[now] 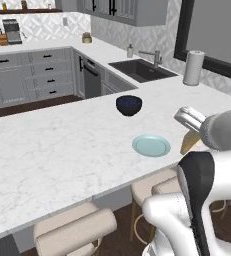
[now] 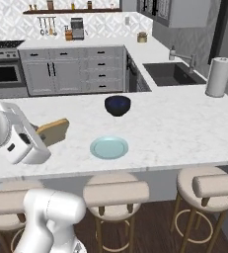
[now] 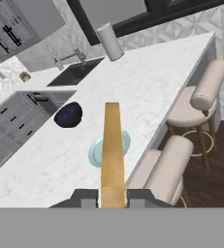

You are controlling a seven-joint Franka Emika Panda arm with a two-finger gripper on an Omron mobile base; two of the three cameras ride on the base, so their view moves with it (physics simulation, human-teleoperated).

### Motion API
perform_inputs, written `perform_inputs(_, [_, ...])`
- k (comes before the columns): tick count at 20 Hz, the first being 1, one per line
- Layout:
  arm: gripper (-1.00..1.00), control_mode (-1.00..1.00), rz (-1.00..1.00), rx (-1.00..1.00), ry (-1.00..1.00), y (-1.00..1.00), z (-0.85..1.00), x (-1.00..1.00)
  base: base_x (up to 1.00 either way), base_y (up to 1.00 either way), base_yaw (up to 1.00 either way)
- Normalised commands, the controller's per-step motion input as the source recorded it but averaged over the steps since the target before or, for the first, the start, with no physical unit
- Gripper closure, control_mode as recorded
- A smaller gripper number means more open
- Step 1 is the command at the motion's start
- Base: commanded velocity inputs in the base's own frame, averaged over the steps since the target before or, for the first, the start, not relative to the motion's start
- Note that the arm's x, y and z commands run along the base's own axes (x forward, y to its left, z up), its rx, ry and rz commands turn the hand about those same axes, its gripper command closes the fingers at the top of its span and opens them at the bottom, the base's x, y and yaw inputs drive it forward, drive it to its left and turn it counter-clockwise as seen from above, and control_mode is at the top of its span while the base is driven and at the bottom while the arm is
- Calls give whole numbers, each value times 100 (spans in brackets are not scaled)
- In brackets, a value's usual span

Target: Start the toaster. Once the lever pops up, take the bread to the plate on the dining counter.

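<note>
Plenty of bare white marble dining counter around the small round pale teal plate — open slab at 3 and 9 o'clock of it in the right base view, the overhanging near edge running just below at 6 o'clock, with round beige padded stools tucked under that edge. Dark blue bowl at 12 o'clock of the plate, apart from it.

Two-finger gripper narrowed onto the thin golden-tan slice of bread, one dark finger tip pressed to each flat face, the slice held edge-on in the hand view and reaching out toward the plate. From the right base view, bread at 9 o'clock of the plate, raised over the counter, not touching plate or slab. From the left base view, bread at 3 o'clock of the plate, poking out beneath the gripper.

Beyond the counter at 1 o'clock: dark recessed sink with a faucet, and a white paper towel roll standing upright. Grey drawer cabinets along the far wall, patterned tile above — a shelf with small jars higher up.
</note>
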Motion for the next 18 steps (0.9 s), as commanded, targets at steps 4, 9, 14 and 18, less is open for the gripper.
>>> perform_inputs(4, [100, -100, 35, 5, -1, -64, 0, 18, 0, 0, 0])
perform_inputs(9, [100, -100, 37, 17, 6, -78, 0, 31, 0, 0, 0])
perform_inputs(14, [100, -100, 42, 18, 6, -58, -8, 58, 0, 0, 0])
perform_inputs(18, [100, -100, 30, 5, 0, -13, -46, 94, 0, 0, 0])
